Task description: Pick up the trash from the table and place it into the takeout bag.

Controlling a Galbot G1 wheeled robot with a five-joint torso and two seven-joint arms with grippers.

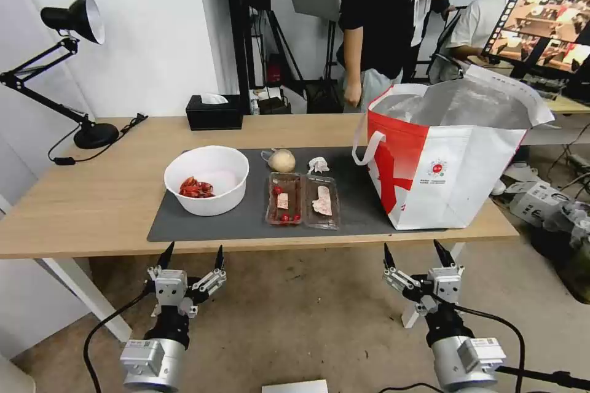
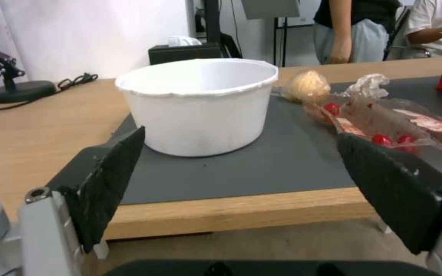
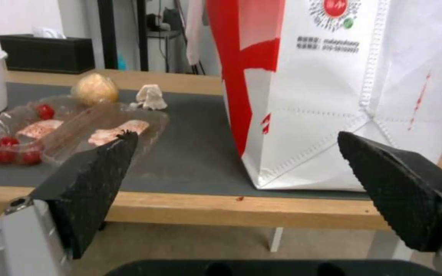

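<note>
Left gripper: the left gripper [image 1: 192, 250] is held level above table height, short of the table's near edge, in front of the bowl, fingers spread wide and holding nothing.
Right gripper: the right gripper [image 1: 416, 247] is held level above table height, short of the near edge too, in front of the bag, fingers likewise wide apart and empty.
Desk lamp: a black desk lamp [image 1: 74, 18] stands at the far left of the table [image 1: 80, 196].
Tissue box: a black tissue box [image 1: 214, 112] sits at the far edge, behind the bowl.
Mat: a dark grey mat [image 1: 246, 221] carries all the trash and most of the bag.
Bowl: the white round bowl [image 1: 207, 179] stands upright at the mat's left end, red shell scraps on its floor.
Ball: the beige ball in clear wrap [image 1: 282, 160] lies beyond the tray, near the bowl.
Tray: the clear two-compartment tray [image 1: 302, 199] lies flat mid-mat, its compartments side by side, each running near to far; red bits and pale pieces inside.
Tissue: the crumpled white tissue [image 1: 318, 164] lies just beyond the tray's right compartment.
Takeout bag: the red-and-white takeout bag [image 1: 442, 159] stands upright at the table's right end, mouth open upward, silver lining showing, a white loop handle hanging toward the tray.
</note>
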